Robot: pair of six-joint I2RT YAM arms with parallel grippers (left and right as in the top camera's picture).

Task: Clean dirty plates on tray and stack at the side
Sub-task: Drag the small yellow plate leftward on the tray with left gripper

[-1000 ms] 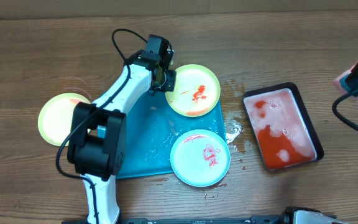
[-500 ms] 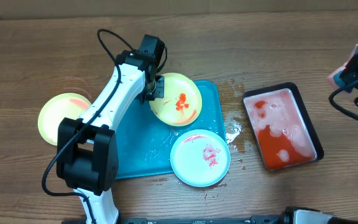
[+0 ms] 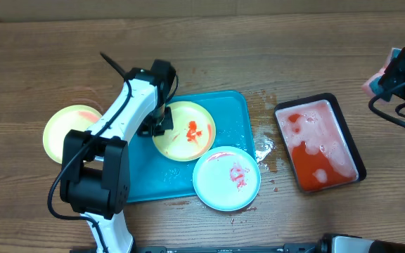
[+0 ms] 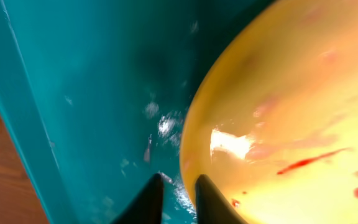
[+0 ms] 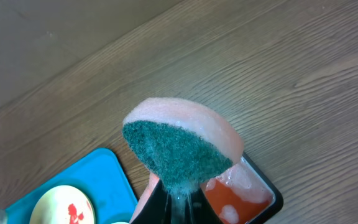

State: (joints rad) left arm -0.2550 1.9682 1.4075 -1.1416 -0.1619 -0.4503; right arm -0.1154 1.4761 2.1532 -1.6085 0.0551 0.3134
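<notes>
Jaws on your left gripper stand slightly parted at the rim of a sauce-smeared yellow-green plate lying on the tray. A pale plate overhangs the tray's near edge, and another yellow-green plate sits off its left end. From the left wrist, the tray shows through the narrow gap. From the right wrist, your right gripper pinches a sponge (green face showing), well right of the tray.

From overhead, your left arm covers part of the tray; the right arm is cut off at the frame's edge; the left gripper shows only blurred tips, so you cannot tell whether it pinches the yellow-green plate; the sponge hides most of the right gripper.
</notes>
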